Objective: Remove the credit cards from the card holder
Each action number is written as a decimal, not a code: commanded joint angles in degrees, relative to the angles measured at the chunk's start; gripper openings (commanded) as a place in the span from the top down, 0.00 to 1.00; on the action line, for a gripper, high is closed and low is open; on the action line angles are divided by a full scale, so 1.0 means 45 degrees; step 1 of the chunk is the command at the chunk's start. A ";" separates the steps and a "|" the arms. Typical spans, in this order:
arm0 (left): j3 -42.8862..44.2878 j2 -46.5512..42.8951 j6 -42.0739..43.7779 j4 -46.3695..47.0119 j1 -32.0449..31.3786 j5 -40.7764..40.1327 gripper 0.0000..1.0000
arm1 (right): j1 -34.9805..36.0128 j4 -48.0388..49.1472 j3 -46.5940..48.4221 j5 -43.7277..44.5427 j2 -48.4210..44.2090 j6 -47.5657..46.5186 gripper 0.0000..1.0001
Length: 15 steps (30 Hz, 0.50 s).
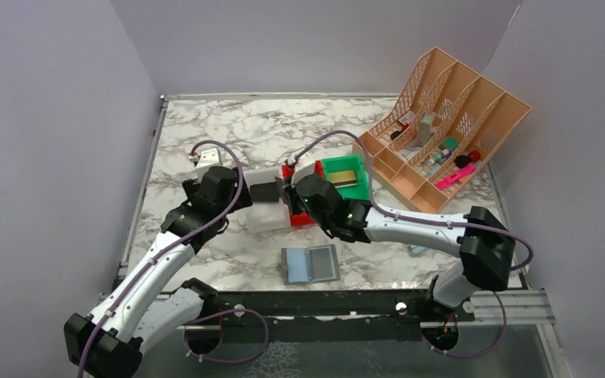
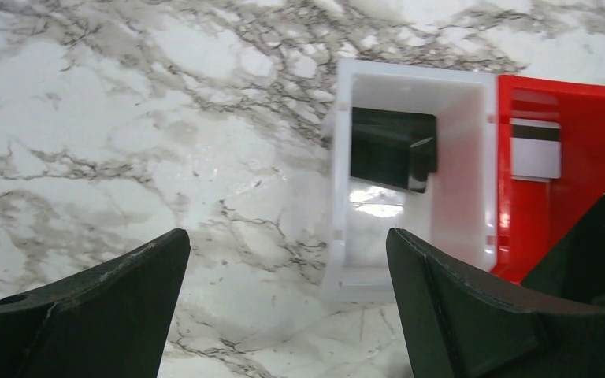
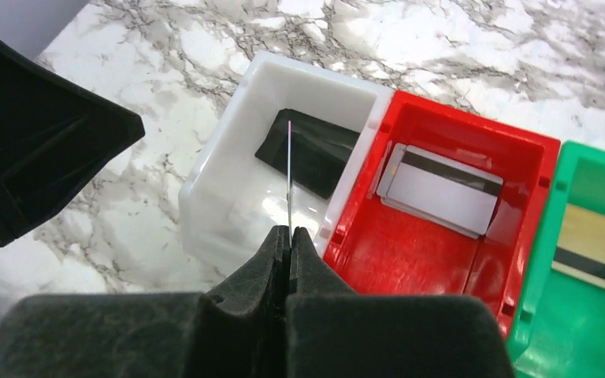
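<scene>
Left claw [image 2: 283,244] is spread wide and holding nothing, hovering over the marble table [image 1: 205,134] just short of the white bin [image 2: 465,157]. In that bin lies a black card [image 2: 386,146], tilted against the far wall, with no print I can make out on it.

Right claw [image 3: 290,236] is pressed tight together, pinching a thin card [image 3: 290,173] that I see edge-on as a fine line. It is poised above the white bin close to the wall it shares with the red bin [image 2: 591,142].

The red bin holds a white card [image 3: 441,197], dark magnetic stripe along its far edge. Any lettering on it is too small to read. Next along, the green bin [image 3: 540,307] has a tan card [image 3: 599,236], also striped, and again nothing legible. The three bins sit side by side, touching.

From the right wrist, one of the left claw's dark fingers [image 3: 31,134] looms at the upper left, close by.

The card holder [image 1: 309,264] lies open flat on the table near the front edge. It sits between the two arms, both inner panels facing up, well apart from the bins.

Back right stands a peach lattice organizer [image 1: 441,134] with small oddments in its compartments, their labels too small to read.
</scene>
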 commanded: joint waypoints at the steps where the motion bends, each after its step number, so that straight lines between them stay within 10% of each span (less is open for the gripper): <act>1: -0.0664 0.0399 0.0679 0.0155 0.1728 0.1237 0.01 | -0.0020 -0.0256 0.1293 0.0033 0.1211 -0.1588 0.99; 15: -0.0856 -0.0988 0.0168 0.0152 0.3897 0.0177 0.01 | -0.0020 -0.1267 0.5136 0.1147 0.5462 -0.5022 0.99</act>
